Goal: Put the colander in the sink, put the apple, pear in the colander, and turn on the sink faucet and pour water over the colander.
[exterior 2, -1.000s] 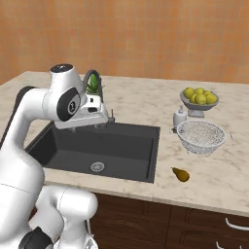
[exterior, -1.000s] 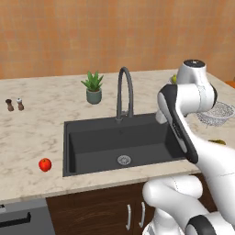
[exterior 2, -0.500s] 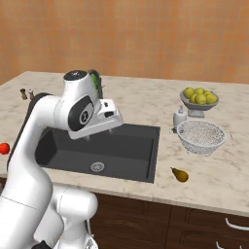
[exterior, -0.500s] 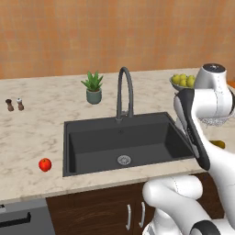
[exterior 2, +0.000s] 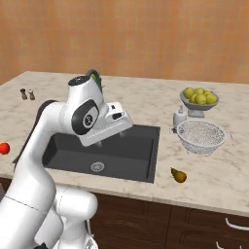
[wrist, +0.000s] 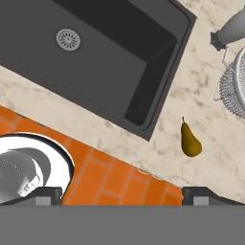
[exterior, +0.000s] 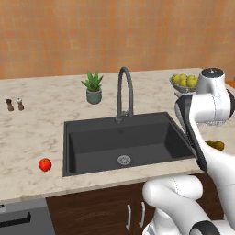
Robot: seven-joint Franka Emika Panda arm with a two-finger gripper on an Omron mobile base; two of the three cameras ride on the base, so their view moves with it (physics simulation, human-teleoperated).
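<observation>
Colander (exterior 2: 201, 137) right of raised arm

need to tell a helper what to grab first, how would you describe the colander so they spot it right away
Start at the dark sink sunk in the marble counter and go along the counter to the side away from the red apple. The colander sits there, between the footed bowl of yellow-green fruit and the small pear. It is the shallow, speckled white-grey bowl full of holes, holding nothing.
</observation>
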